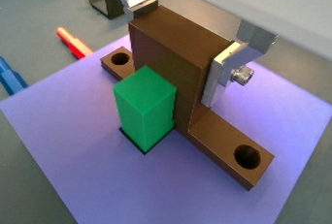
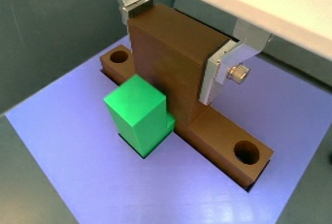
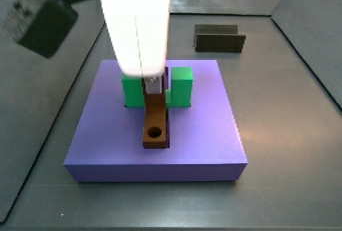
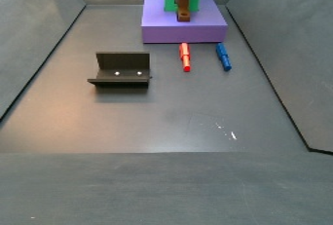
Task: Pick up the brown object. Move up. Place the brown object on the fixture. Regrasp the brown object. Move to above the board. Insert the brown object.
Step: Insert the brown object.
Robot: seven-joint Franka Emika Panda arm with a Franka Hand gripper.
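So we've got the brown object (image 1: 195, 82) sitting down on the board (image 1: 78, 160), its long bar lying along the groove and the upright crosspiece pinched between the silver fingers (image 1: 234, 68) of the gripper (image 2: 176, 34), which is closed on it from above. Our main worry here is a jam: the piece sits right against the green block (image 2: 139, 116), touching or nearly so in both wrist views, and if the bar isn't fully square in its slot, pushing down harder could wedge it or skid the whole board. We can't really tell from these shots whether it's bottomed out, so letting go early could leave it cocked up at one end. Pulling straight up with the pads dragging could also lift it back out. Pose-wise, the arm comes straight down over the board (image 3: 201, 140) in a side view, wrist vertical, fingers pointing at the floor. The fixture (image 4: 120, 70) sits well apart on the floor with nothing in it, and a red pen (image 4: 185, 56) and blue pen (image 4: 223, 56) lie just beside the board.
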